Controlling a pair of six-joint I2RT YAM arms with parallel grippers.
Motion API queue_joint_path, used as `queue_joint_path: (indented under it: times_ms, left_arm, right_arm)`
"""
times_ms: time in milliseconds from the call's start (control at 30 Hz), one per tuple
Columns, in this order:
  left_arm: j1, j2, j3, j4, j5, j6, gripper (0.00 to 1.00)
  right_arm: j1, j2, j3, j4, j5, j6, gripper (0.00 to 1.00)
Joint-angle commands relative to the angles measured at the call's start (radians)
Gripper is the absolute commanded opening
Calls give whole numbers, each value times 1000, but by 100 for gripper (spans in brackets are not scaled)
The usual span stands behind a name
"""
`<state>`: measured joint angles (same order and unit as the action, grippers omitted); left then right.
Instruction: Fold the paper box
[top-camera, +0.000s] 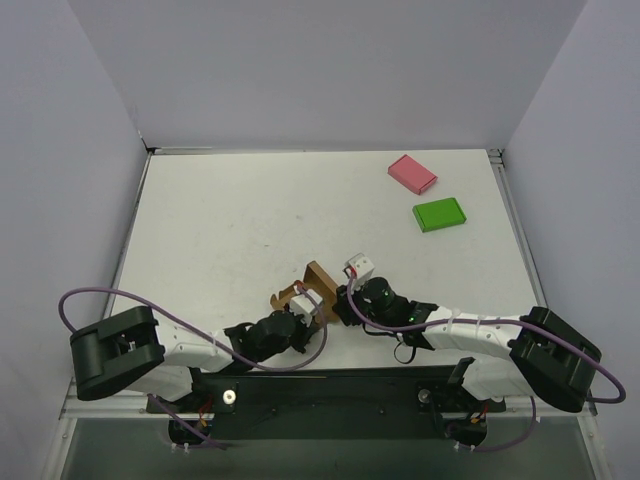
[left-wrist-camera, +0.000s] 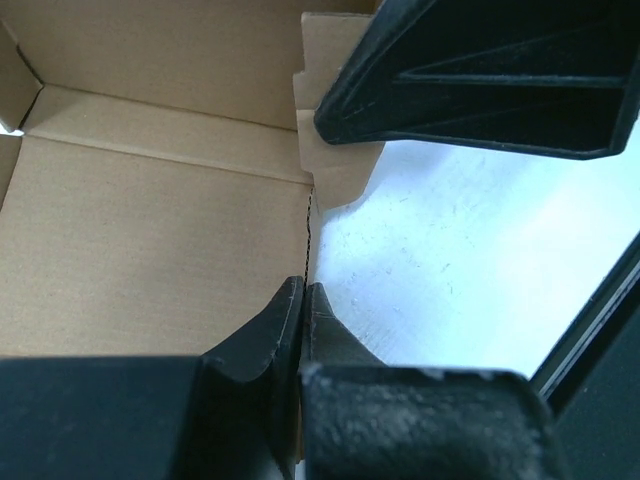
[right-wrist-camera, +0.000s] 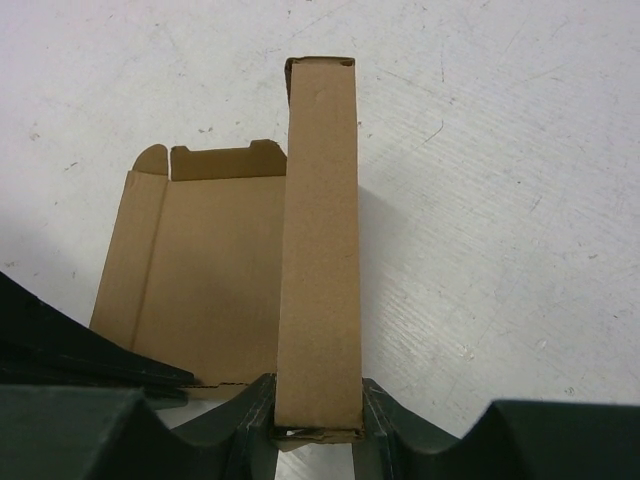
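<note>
Brown thin cardboard, the paper box, is being held near the front edge of the white table, just ahead of the two arm bases and roughly midway between them, and it is being gripped from both sides. In the overhead view the left gripper and the right gripper are being shown crowded against the sheet, but their fingers are being hidden there by the wrists, so how far each is closed cannot be told from above. That detail is being supplied by the wrist cameras. In the left wrist view the left gripper is being shown pinched almost flat on one thin edge of the paper box, beside a perforated crease, with the open inner face and its fold lines being spread out to the left; a black ribbed part is being shown across the top flap. In the right wrist view the right gripper is being shown clamped at a narrow spacing on a slim folded wall of the paper box, with a wider panel and its notched tabs being shown to that wall's left. Only in the overhead view are the pink flat box and the green flat box being shown, well apart from the arms at the far right of the table.
</note>
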<state>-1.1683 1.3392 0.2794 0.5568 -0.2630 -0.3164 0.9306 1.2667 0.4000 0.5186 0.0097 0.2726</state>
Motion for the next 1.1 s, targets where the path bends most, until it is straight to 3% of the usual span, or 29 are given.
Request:
queue_joint_path:
  times_ms: [0, 400, 1067]
  left_arm:
    - [-44, 8, -28, 92, -103, -67, 0]
    - [-148, 100, -46, 212, -200, -102, 0]
    - [-218, 141, -98, 341, -294, -107, 0]
  right_arm:
    - [-38, -21, 2, -40, 133, -3, 22]
    - [-73, -26, -4, -49, 171, 39, 23]
    - [-110, -17, 19, -84, 191, 76, 22]
